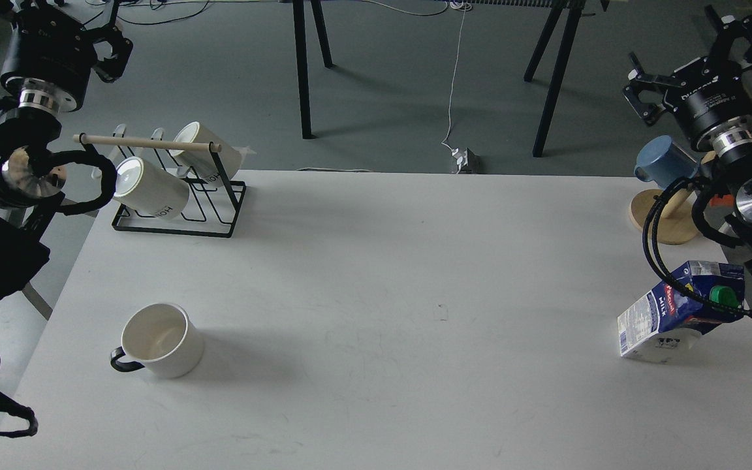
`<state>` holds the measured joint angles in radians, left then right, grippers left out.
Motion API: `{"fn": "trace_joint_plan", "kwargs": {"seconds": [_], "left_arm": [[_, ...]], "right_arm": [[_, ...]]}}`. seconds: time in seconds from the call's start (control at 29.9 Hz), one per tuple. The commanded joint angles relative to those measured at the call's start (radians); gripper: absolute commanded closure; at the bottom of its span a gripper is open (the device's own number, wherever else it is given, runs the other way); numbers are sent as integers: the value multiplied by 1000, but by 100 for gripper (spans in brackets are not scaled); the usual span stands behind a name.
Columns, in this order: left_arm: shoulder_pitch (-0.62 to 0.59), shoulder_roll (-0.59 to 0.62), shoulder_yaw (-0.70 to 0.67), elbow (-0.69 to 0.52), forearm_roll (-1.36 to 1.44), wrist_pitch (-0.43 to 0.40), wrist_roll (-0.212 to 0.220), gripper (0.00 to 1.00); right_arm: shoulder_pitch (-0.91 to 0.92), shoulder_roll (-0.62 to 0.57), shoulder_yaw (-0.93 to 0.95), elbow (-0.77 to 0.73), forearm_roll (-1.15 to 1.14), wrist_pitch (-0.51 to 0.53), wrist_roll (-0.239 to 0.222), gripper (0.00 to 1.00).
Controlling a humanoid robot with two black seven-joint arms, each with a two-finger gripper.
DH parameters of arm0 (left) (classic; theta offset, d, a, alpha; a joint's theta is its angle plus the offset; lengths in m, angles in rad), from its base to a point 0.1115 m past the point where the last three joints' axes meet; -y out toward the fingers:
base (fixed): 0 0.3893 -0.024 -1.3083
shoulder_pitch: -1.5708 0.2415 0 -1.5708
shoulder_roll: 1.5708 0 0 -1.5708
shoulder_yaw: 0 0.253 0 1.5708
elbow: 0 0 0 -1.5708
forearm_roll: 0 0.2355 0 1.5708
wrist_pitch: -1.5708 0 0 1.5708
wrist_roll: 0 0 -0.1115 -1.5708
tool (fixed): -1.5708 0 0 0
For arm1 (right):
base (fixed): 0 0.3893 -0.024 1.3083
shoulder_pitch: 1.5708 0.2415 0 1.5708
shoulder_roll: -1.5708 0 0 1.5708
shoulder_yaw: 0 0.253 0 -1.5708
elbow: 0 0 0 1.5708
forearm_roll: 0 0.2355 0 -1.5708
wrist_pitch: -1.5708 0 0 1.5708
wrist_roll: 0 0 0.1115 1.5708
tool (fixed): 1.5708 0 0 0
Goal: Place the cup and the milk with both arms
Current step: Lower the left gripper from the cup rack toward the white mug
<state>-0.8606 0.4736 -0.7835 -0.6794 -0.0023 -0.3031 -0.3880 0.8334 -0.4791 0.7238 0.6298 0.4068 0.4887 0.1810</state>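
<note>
The cup [160, 341] is a white mug with a black handle pointing to the front left. It stands upright on the white table [376, 274], near the front left. The milk [679, 320], a blue and white carton with a green cap, stands near the table's right edge. A black cable from my right arm passes in front of its top. My left gripper [53, 26] hangs high at the far left, behind the table, open and holding nothing. Far above the milk at the right, my right gripper [690, 64] is open and empty as well.
A black wire rack [177, 225] with a wooden rod holds two white lettered mugs at the back left corner. A blue mug [664, 163] hangs on a wooden stand [666, 219] at the back right. Black trestle legs stand on the floor behind the table.
</note>
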Motion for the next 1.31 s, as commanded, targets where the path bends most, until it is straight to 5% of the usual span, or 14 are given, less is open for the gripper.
{"fn": "trace_joint_plan", "kwargs": {"seconds": [0.0,0.33,0.57,0.74,1.1,1.27], "left_arm": [[0,0,3,0,1,-1,1,0],[32,62,20,-57,13,-63,-14,0],[214,279,49,-314,68,-76,-23,0],[371,433,46,-474,293,-73,-101,1],[606,735,70,-565,596,-74,-101,1],[614,787,102,-603,826,-45,-101,1]], "right_arm": [[9,13,11,-9,0,0,2,1],[9,20,6,8,-8,0,0,1],[3,1,16,54,-8,0,2,1],[1,10,40,53,-8,0,2,1],[-4,1,42,59,-8,0,2,1],[-4,1,39,59,-8,0,2,1]]}}
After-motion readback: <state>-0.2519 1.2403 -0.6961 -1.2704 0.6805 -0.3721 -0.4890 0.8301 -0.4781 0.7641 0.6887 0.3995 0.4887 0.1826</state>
